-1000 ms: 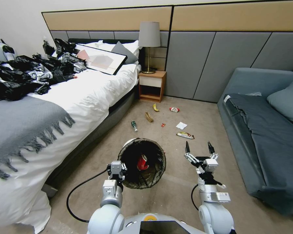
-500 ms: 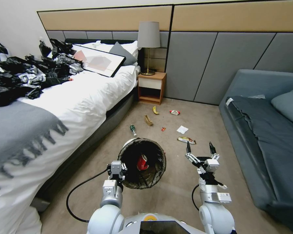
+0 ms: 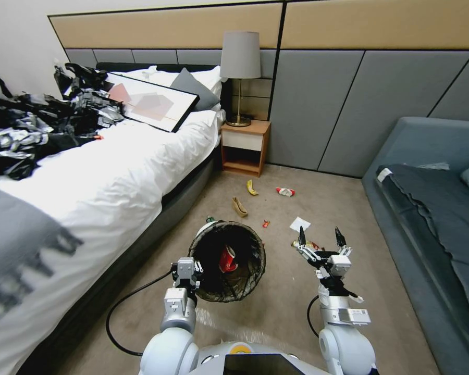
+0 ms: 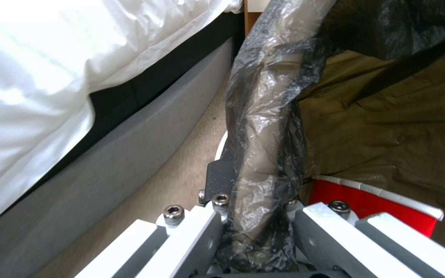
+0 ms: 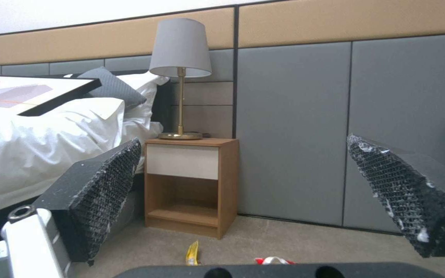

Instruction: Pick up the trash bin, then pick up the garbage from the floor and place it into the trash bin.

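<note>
On carpet, litter nearer than before; left tool [image 3: 188, 270] clamps trash bin [image 3: 226, 260] rim, right tool [image 3: 320, 238] spread, empty.

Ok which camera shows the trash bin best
The head view: the whole trash bin shows, rim and dark liner, held by the left claw. The left wrist view shows its bagged rim up close. The right wrist view looks past it.

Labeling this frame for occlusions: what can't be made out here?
- Green bottle, head view: mostly hidden behind the trash bin rim.
- Snack wrapper, head view: partly covered by the open right gripper.
- Bin contents, head view: a red-and-white item shows; anything deeper is lost in the dark bag.
- Left gripper, left wrist view: shut on the bin rim; fingertips hidden by the bag.
</note>
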Motion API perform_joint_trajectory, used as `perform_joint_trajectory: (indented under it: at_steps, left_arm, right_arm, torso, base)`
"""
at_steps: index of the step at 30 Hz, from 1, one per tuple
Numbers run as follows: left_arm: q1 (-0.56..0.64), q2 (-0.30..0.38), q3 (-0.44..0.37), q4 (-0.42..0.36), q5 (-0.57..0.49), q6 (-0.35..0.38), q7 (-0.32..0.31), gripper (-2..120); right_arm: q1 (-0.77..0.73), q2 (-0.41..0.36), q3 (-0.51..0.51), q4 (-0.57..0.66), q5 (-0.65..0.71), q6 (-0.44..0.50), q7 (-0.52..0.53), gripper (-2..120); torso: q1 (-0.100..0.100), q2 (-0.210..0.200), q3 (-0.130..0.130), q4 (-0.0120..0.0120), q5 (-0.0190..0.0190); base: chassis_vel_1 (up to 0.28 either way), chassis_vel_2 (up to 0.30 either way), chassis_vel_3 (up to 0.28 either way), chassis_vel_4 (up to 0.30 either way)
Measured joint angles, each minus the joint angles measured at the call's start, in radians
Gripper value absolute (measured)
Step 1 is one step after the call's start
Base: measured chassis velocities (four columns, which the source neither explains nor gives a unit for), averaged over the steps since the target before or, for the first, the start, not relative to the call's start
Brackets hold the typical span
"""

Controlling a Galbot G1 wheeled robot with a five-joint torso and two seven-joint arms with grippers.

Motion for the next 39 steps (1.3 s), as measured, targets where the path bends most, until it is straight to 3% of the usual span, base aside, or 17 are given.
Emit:
perform_joint_trajectory:
  at_steps: [21, 39]
  left_arm:
    - [-0.002, 0.000, 0.000, 0.002, 0.003, -0.003, 0.000, 0]
    - [0.001, 0.002, 0.004, 0.003, 0.005, -0.003, 0.000, 0]
  right_arm:
    - [0.011, 0.000, 0.000, -0.008, 0.007, 0.042, -0.015, 100]
    - [0.032, 0.000, 0.019, -0.020, -0.069, 0.056, 0.000, 100]
  torso:
    - [0.000, 0.000, 0.000, -0.0003, -0.0008]
    - [0.000, 0.000, 0.000, -0.0001, -0.0006]
  base:
    - [-0.257, 0.261, 0.256, -0.253]
    - [0.000, -0.008, -0.006, -0.002]
